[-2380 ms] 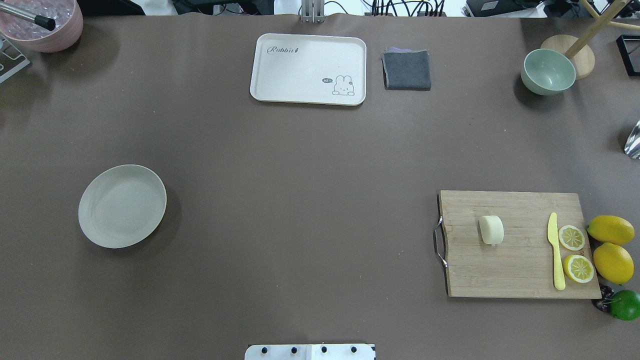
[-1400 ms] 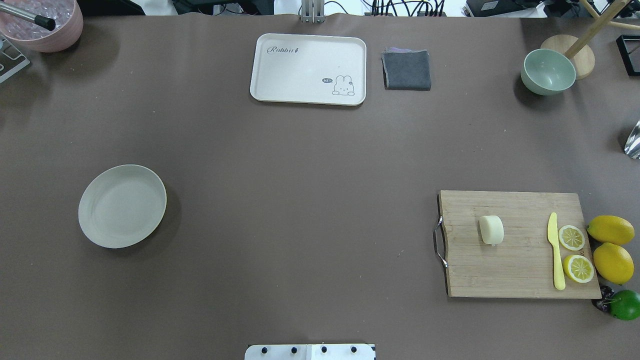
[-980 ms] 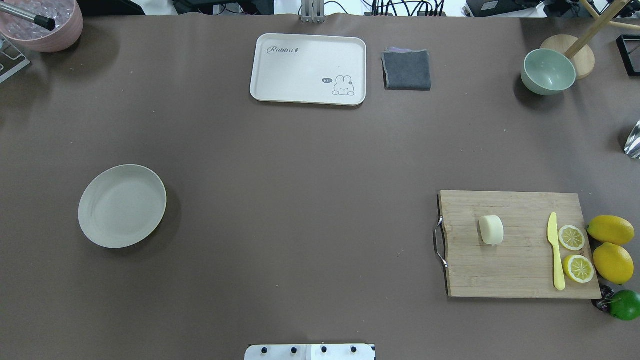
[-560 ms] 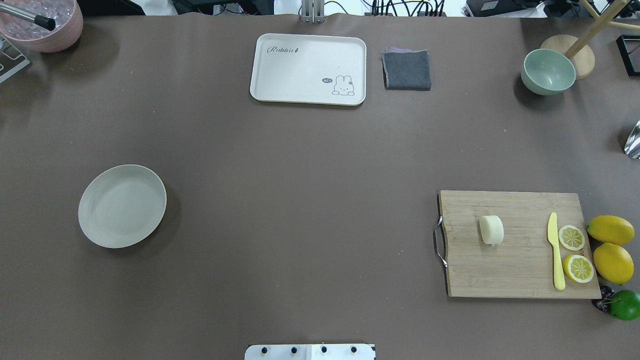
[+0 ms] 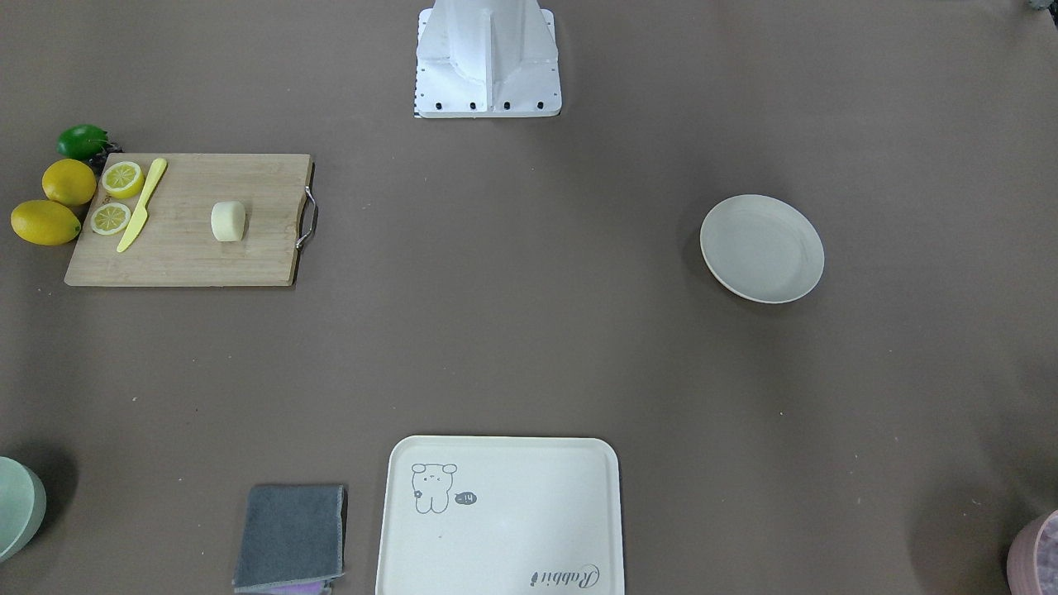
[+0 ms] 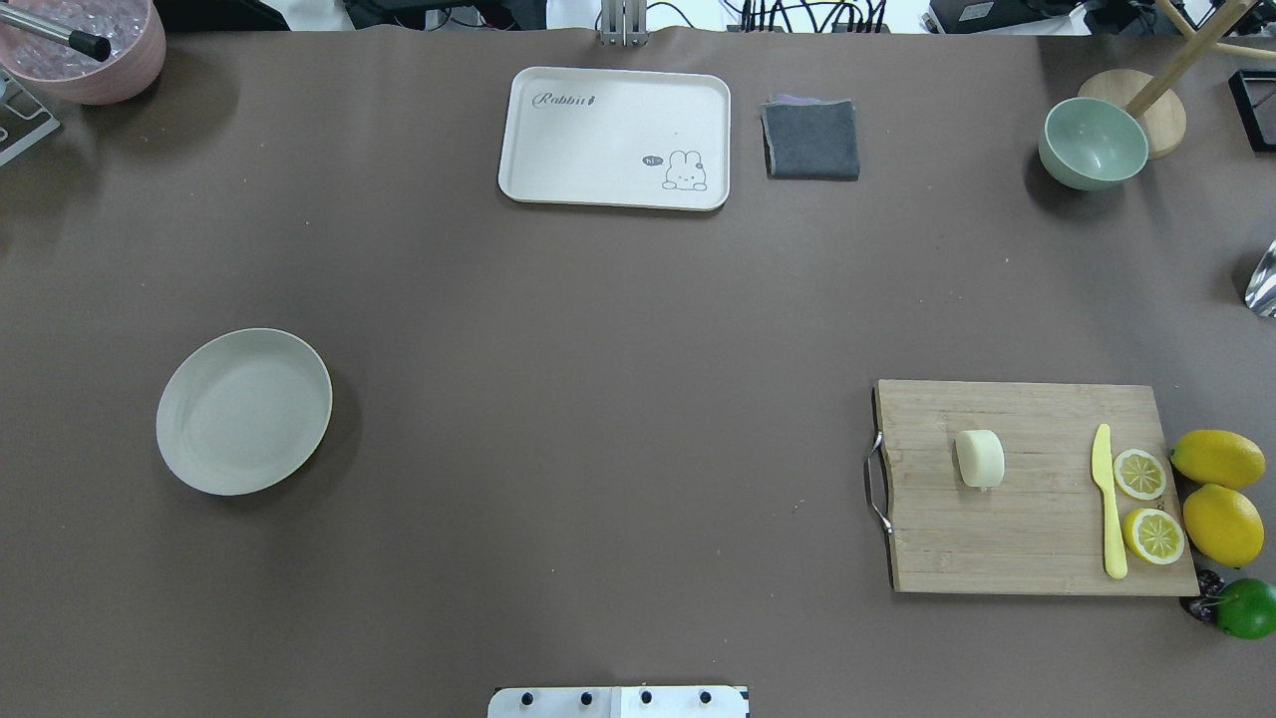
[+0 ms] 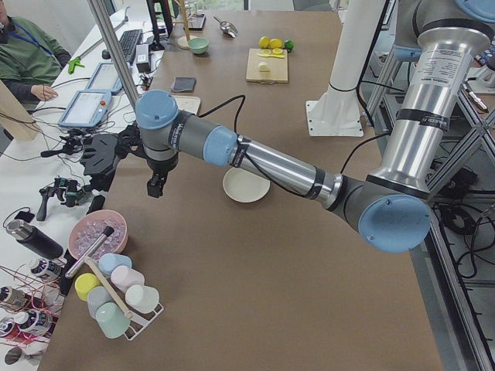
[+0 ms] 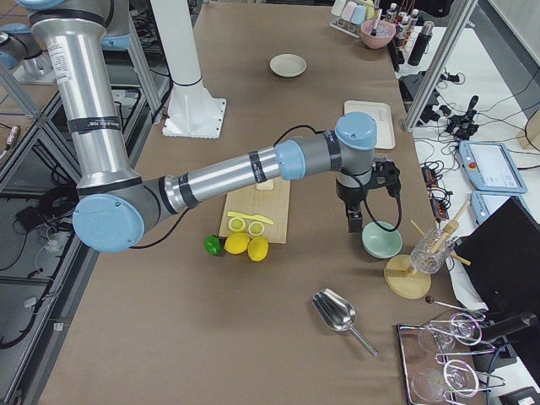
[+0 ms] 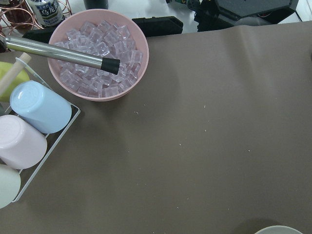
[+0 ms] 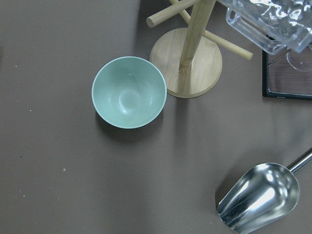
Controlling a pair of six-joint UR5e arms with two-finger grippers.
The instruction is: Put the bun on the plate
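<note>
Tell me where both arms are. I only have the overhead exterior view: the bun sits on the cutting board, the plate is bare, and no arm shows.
Observer: The left gripper hangs between the plate and the pink bowl.
Operator: And the right one?
Observer: The right gripper hangs by the green bowl, well away from the bun.
Operator: Open or shut?
Observer: Cannot tell: neither wrist view catches its own fingertips.
</note>
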